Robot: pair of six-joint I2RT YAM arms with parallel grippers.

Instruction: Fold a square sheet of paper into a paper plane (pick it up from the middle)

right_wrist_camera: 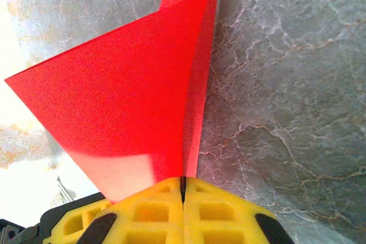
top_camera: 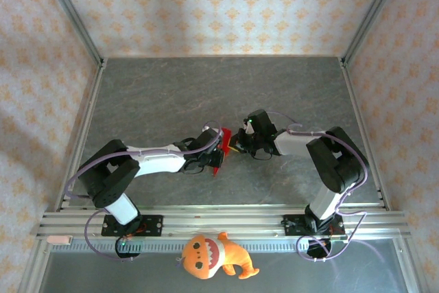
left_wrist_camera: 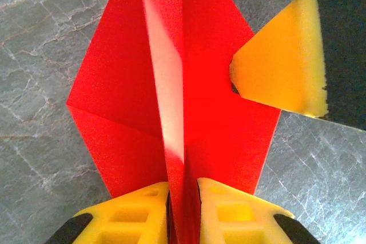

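Observation:
The square sheet of paper (top_camera: 219, 150) is bright red and creased into a pointed shape with an upright centre ridge, held just above the table's middle. My left gripper (top_camera: 211, 157) is partly open around the lower end of that ridge (left_wrist_camera: 174, 112), its yellow fingertips (left_wrist_camera: 137, 212) to either side. From the right, my right gripper (top_camera: 234, 143) is shut on an edge of the same paper (right_wrist_camera: 126, 95), pads (right_wrist_camera: 223, 210) closed with the sheet between them. One yellow finger of the right gripper (left_wrist_camera: 283, 67) shows against the paper's right flap in the left wrist view.
The grey marbled table (top_camera: 206, 87) stretches away behind the grippers. An orange plush toy with white teeth (top_camera: 212, 255) lies beyond the near rail (top_camera: 219, 221). Metal frame posts and patterned walls close in the sides and back.

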